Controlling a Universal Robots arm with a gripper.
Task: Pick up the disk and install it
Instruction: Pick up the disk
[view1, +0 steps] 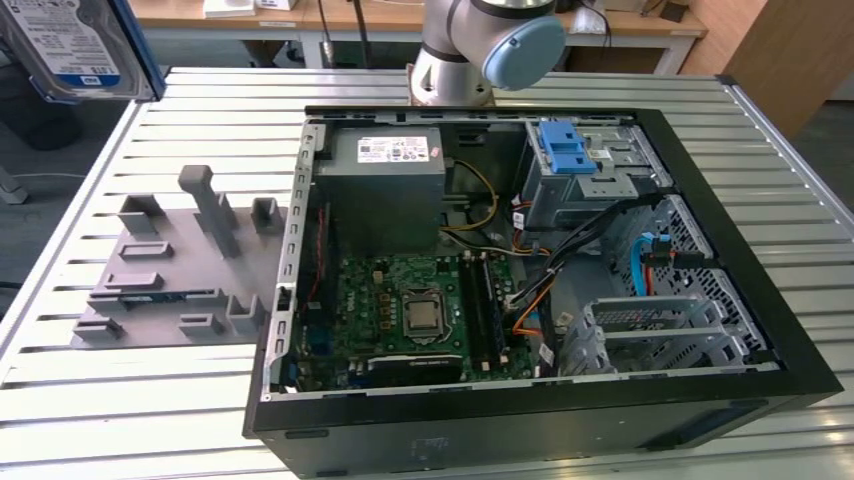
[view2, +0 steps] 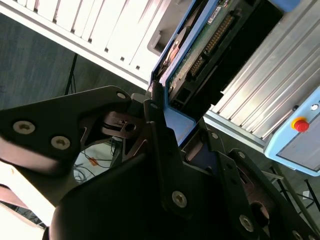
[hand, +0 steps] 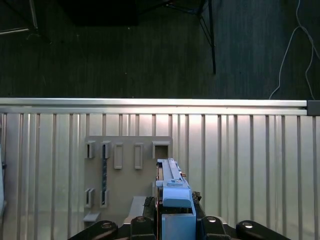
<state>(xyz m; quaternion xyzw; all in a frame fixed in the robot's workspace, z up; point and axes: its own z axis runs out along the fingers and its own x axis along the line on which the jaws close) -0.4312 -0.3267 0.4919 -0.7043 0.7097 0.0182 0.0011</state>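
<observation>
I see the slatted table (view1: 80, 400) carrying the open computer case (view1: 534, 425). Inside it are a power supply (view1: 380, 190) with a white sticker, a motherboard (view1: 400, 310) and a blue-latched drive cage (view1: 587, 165). My gripper (hand: 173, 204) pinches the disk (hand: 172, 187), with its white-and-blue label, edge-on above the grey slotted fixture (hand: 127, 185).

Bright, even light glares off the slatted table (hand: 235, 150).

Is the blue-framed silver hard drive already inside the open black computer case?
No: the blue-framed silver hard drive is at the exterior view's upper left, well outside the open black computer case.
</observation>
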